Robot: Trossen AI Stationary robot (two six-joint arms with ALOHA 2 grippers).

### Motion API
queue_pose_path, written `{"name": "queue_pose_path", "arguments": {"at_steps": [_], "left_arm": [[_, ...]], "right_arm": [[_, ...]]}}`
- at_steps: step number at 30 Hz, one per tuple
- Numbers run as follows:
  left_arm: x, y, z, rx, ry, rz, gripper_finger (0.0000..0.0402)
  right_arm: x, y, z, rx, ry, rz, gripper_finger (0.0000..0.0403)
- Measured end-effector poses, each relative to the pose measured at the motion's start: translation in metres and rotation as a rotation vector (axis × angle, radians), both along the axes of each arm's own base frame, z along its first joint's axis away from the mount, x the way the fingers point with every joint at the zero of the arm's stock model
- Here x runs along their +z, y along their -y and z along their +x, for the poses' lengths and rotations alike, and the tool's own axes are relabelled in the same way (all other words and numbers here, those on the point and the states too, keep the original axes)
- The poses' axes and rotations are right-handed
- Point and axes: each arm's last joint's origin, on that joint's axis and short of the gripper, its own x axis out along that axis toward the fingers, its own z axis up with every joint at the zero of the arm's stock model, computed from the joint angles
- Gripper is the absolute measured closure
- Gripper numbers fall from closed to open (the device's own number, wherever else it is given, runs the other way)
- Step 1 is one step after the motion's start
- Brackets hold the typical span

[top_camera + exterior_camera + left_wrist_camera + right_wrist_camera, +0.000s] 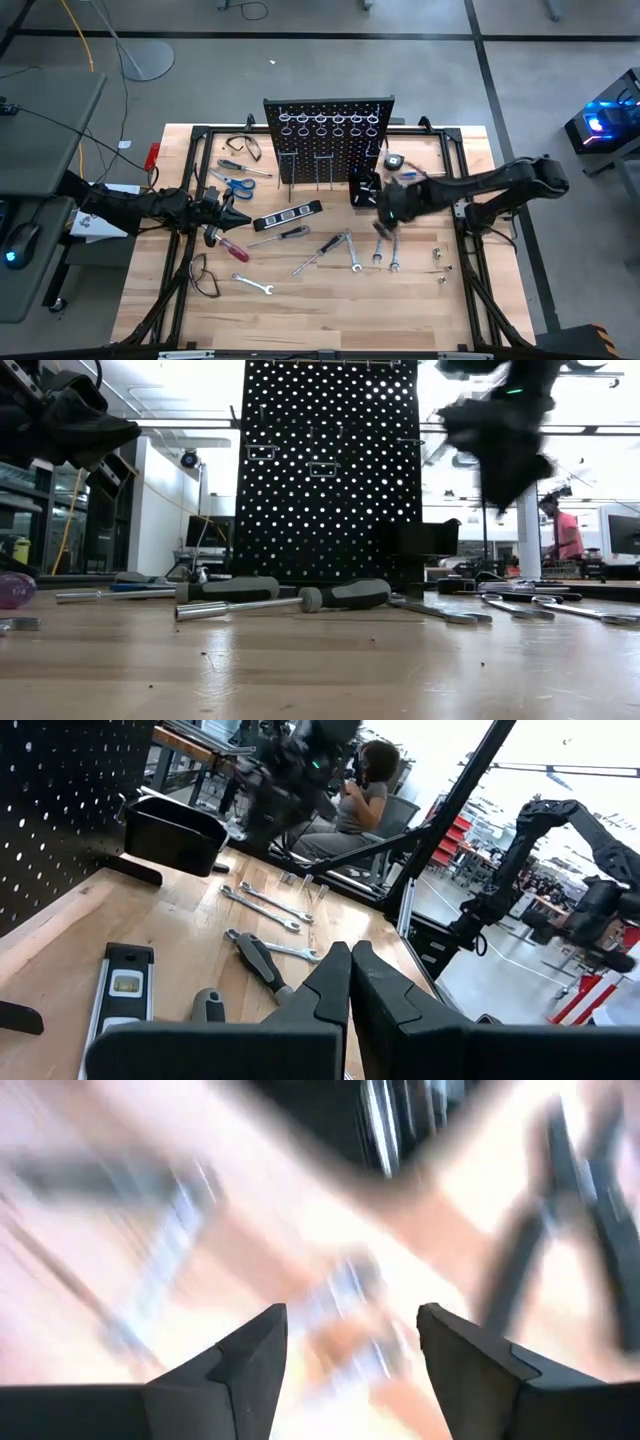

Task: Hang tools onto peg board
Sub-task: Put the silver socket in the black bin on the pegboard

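The right end effector (388, 217) hovers with fingers spread wide, holding nothing, above the wrenches (385, 252) toward the surface's (300, 310) right edge. The left end effector (232, 219) waits pinched together near the left edge. The peg board (329, 140) stands at the far edge.

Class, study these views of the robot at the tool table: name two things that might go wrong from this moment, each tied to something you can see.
1. The right gripper, open, hovers over closely spaced wrenches; it might catch two, or knock one aside.
2. It is beside the small black box in front of the peg board, so carrying a tool to the hooks may bump it.
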Motion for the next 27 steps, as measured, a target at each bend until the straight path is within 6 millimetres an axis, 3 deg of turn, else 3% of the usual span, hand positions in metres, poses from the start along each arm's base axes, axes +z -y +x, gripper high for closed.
{"name": "queue_pose_path", "arguments": {"at_steps": [6,10,14,21,27], "left_arm": [[0.0,0.0,0.0,0.0,0.0,0.0,0.0402],[0.0,0.0,0.0,0.0,0.0,0.0,0.0401],[0.0,0.0,0.0,0.0,0.0,0.0,0.0401],[0.0,0.0,0.0,0.0,0.001,0.0,0.0401],[0.0,0.0,0.0,-0.001,0.003,-0.001,0.0402]], "right_arm": [[-0.009,-0.043,-0.044,-0.026,-0.299,0.066,0.0186],[-0.034,-0.059,-0.073,-0.144,-0.386,0.144,0.0186],[-0.053,-0.053,-0.095,-0.282,-0.393,0.164,0.0186],[-0.075,-0.046,-0.093,-0.336,-0.291,0.255,0.0185],[-0.091,-0.04,-0.102,-0.428,-0.304,0.219,0.0185]]}}
